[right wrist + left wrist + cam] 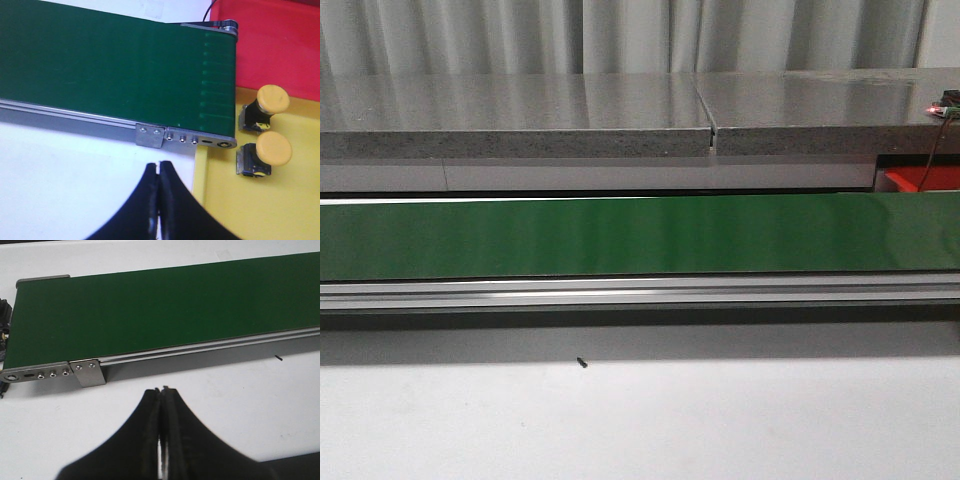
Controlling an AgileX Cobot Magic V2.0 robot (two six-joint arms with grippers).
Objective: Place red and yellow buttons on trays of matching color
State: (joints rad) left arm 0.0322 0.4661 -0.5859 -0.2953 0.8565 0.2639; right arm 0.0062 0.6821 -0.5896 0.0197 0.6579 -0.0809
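Item count: buttons, trays, belt, grippers

Two yellow buttons lie on one yellow tray; one red tray sits just beside it. One green conveyor belt spans the white table. Two grippers are in view, the left gripper and the right gripper, one per wrist view.

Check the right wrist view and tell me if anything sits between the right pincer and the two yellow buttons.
Nothing visible does. The right pincer, shut, hangs over the white table beside the yellow tray's edge; both yellow buttons lie on that tray already.
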